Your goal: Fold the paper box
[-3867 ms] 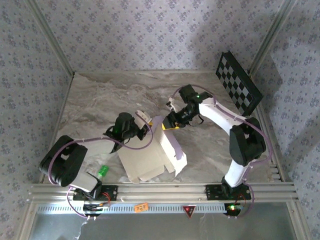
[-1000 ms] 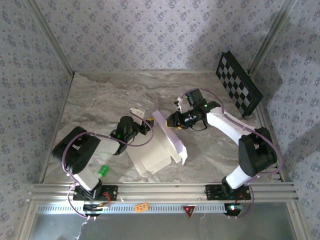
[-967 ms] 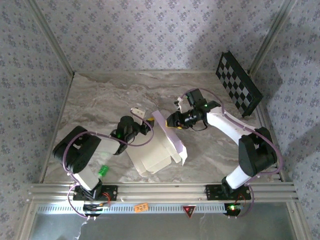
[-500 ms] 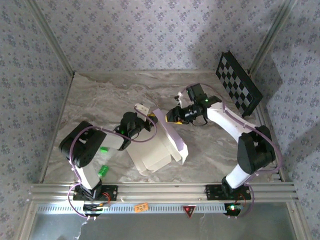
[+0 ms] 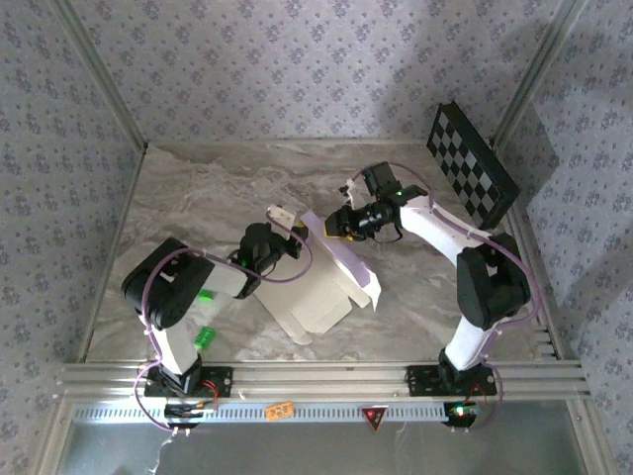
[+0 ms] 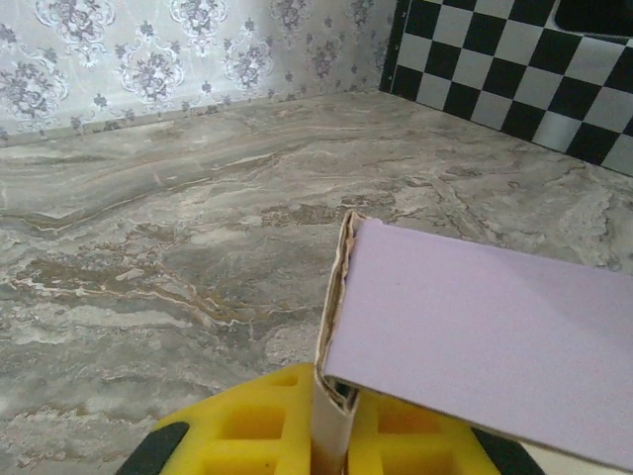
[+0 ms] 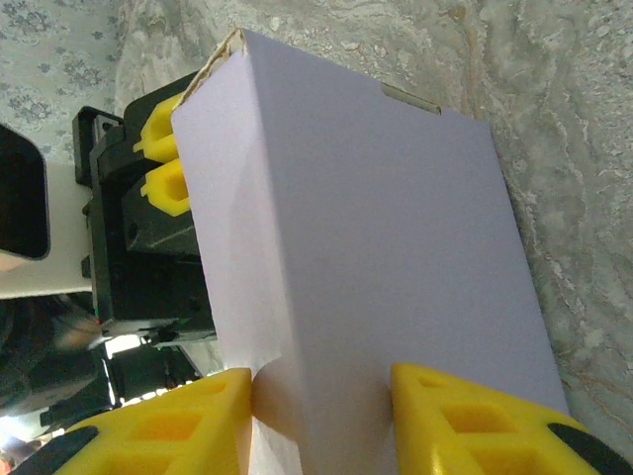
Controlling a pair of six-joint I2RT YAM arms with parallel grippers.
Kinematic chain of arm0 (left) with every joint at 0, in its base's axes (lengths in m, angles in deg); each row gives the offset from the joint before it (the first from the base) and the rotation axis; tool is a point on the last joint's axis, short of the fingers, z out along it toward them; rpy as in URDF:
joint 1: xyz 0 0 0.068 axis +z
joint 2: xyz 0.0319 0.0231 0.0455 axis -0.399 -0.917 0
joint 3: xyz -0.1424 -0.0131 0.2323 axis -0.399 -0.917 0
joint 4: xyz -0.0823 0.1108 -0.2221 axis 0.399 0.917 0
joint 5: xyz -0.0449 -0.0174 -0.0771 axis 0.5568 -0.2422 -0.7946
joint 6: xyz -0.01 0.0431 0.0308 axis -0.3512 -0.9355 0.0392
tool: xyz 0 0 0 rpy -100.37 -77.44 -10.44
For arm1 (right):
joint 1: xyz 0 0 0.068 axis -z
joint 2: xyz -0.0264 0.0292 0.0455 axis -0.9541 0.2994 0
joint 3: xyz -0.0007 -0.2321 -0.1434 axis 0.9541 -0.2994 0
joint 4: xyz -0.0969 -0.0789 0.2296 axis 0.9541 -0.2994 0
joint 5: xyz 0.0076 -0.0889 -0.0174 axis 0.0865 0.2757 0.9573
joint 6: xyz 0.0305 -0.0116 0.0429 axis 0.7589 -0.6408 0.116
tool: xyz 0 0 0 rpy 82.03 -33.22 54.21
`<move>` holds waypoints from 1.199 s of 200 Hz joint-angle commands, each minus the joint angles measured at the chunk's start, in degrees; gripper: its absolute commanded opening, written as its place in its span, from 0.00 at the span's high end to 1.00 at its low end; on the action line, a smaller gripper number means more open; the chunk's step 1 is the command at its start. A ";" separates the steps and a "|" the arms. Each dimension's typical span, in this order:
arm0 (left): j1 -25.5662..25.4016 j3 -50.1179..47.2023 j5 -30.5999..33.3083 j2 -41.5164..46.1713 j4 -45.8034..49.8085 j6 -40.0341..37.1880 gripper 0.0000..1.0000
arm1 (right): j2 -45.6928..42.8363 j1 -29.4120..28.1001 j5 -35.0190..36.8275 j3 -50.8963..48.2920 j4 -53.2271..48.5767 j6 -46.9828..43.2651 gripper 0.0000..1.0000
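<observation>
Tabletop [image 5: 198, 198]: grey marbled surface, walled on three sides with patterned paper.
Left arm [image 5: 188, 287]: reaches from the near left corner toward the middle, ending at the far left corner of the paper box.
Left gripper [image 6: 331, 440]: clenched on the paper box; in the left wrist view its two yellow fingers [image 6: 247, 435] pinch a thin upright cream edge, with a lavender panel leaning off to the right of that edge.
Paper box [image 5: 312, 292]: in the middle of the tabletop, between the two grippers. Its cream sheet lies flat and skewed, with flaps at the near edge. A lavender wall is raised along its right side, running from the far end near both grippers down to the near right.
Right gripper [image 7: 321, 386]: at the far end of the lavender wall. Its yellow fingers [image 7: 465, 416] stand apart on either side of a lavender fold; I cannot tell whether they press it.
Right arm [image 5: 445, 233]: bends from the near right base up and leftward.
Checkerboard panel [image 5: 473, 166]: leans at the far right wall, well apart from the paper box.
</observation>
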 commanded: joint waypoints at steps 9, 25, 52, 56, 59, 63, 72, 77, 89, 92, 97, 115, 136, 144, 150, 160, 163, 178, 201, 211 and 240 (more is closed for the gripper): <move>-4.55 1.13 8.13 -0.89 0.82 -1.31 1.00 | 1.65 -2.31 -2.91 -0.01 1.10 1.62 0.61; -5.90 1.58 14.44 -0.58 3.18 -1.66 1.00 | 1.41 -2.46 -2.99 -0.34 1.03 1.64 0.61; -7.12 2.86 17.61 -0.64 6.07 -2.63 0.98 | 1.14 -2.30 -3.28 -1.15 1.13 1.47 0.61; -7.09 2.56 17.13 -0.91 4.91 -2.94 0.95 | 1.13 -2.27 -3.26 -1.21 1.04 1.28 0.61; -7.11 2.28 16.76 -1.02 4.15 -3.07 0.93 | 1.18 -2.28 -3.31 -1.29 0.96 1.20 0.61; -7.04 1.96 16.20 -1.15 3.28 -3.17 0.88 | 1.26 -2.18 -3.18 -1.27 0.83 1.13 0.61; -6.39 1.07 13.64 -1.03 1.75 -2.95 0.78 | 1.29 -1.74 -3.19 -1.27 0.63 1.03 0.61; -6.01 0.50 12.07 -0.70 1.22 -2.52 0.73 | 1.28 -1.56 -3.26 -1.32 0.56 0.94 0.61; -4.90 -0.86 9.01 -0.10 0.14 -1.75 0.63 | 1.06 -1.10 -3.18 -1.36 0.41 0.68 0.61; -4.67 -1.19 8.44 0.11 -0.04 -1.56 0.61 | 1.00 -0.95 -3.13 -1.34 0.43 0.61 0.61; -4.26 -1.75 7.52 0.38 -0.25 -1.26 0.58 | 0.85 -0.80 -3.14 -1.39 0.31 0.51 0.61; -3.02 -3.24 4.78 0.95 -0.63 -0.71 0.53 | 0.71 -0.15 -3.17 -1.41 -0.12 -0.06 0.61; -2.06 -3.56 3.13 0.14 -0.02 -0.16 0.49 | 0.82 0.25 -3.11 -1.43 -0.37 -0.37 0.61; -1.56 -3.48 2.24 -0.57 -0.09 0.43 0.49 | 0.91 0.26 -3.26 -1.43 -0.47 -0.38 0.61; -1.14 -3.23 1.64 -1.37 -0.45 0.95 0.49 | 0.89 0.22 -3.26 -1.44 -0.42 -0.43 0.61; -0.55 -2.73 0.54 -2.76 -1.05 1.54 0.49 | 1.04 0.19 -3.35 -1.50 -0.41 -0.38 0.61; -0.53 -2.58 0.29 -3.15 -1.22 1.64 0.49 | 1.07 0.26 -3.27 -1.38 -0.38 -0.38 0.61; -0.45 -1.42 -0.41 -4.92 -1.09 1.74 0.49 | 1.20 0.25 -3.31 -1.24 -0.44 -0.29 0.61; -0.45 -0.02 -0.64 -7.14 -0.08 1.74 0.53 | 1.42 0.20 -3.35 -1.05 -0.52 -0.30 0.61; -0.41 0.00 -0.06 -8.03 -0.55 2.04 0.56 | 1.39 0.19 -3.35 -0.98 -0.47 -0.33 0.61; -0.53 -0.36 2.26 -9.99 -2.56 2.93 0.73 | 1.74 0.02 -3.57 -0.88 -0.53 -0.29 0.62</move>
